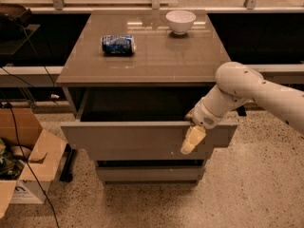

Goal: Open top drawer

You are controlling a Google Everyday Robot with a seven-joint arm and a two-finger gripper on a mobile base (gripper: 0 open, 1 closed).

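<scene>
The top drawer [133, 137] is pulled out from under the front edge of the worktop [152, 65]. You can look down into its dark inside. Its flat grey-brown front sticks out past the two smaller drawers below it.

The white arm [259, 91] comes in from the right side. The claw [192, 138] sits at the top rim of the drawer front, below the front right corner of the worktop. A pale yellow part of it hangs down over the front. I cannot tell if the claw is open or closed.

A blue can [118, 44] lies on its side on the worktop, toward the back left corner. A white bowl [180, 21] stands near the back edge, closer to the back right corner. The can and the bowl are well apart.

An open cardboard box [33, 158] stands on the floor, off to the left of the drawers.
</scene>
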